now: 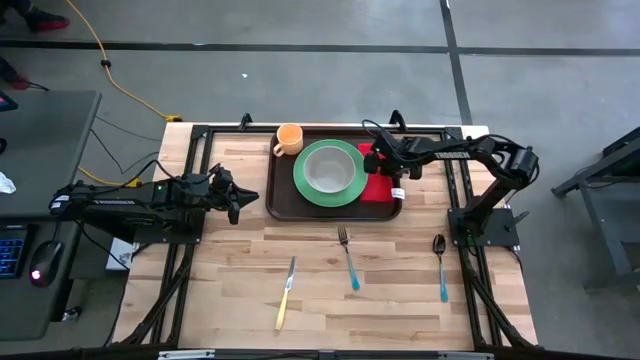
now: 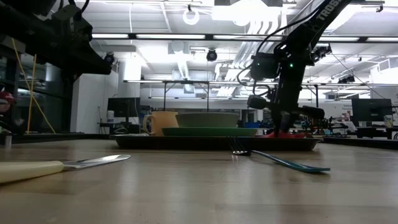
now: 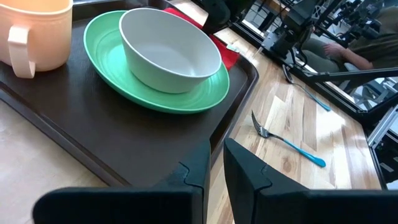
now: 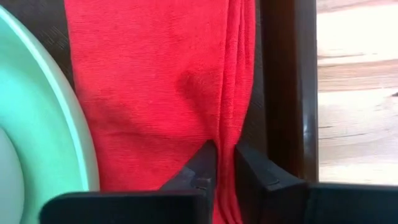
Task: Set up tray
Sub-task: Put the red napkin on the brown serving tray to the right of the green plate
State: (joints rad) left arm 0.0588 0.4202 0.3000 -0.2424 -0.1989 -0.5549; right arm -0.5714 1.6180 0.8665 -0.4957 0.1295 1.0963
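Nearest the front edge of the bench (image 1: pixel 240 260) lies a knife (image 1: pixel 286 293) with a pale yellow handle. Just beyond it, toward the middle, lies a fork (image 1: pixel 347 257) with a blue handle, and off to the right, by the right arm's base, a spoon (image 1: pixel 440 267) with a blue handle. All three lie apart from each other and from the tray (image 1: pixel 283 195).

Farther back, the tray sits at the middle of the bench's far half. On it stands a green plate (image 1: pixel 343 189) with a pale bowl (image 1: pixel 328 170) inside it. An orange cup (image 1: pixel 288 139) stands in the tray's far left corner, just beside the plate. A red napkin (image 1: pixel 380 187) lies along the tray's right side, between the plate and the rim.

The right pincer (image 4: pixel 225 155) is down on the napkin, its fingers a narrow gap apart with a fold of the red cloth running between the tips; whether it grips the cloth cannot be told.

The left pincer (image 3: pixel 216 163) hovers just off the tray's left edge, its fingers a narrow gap apart and holding nothing.
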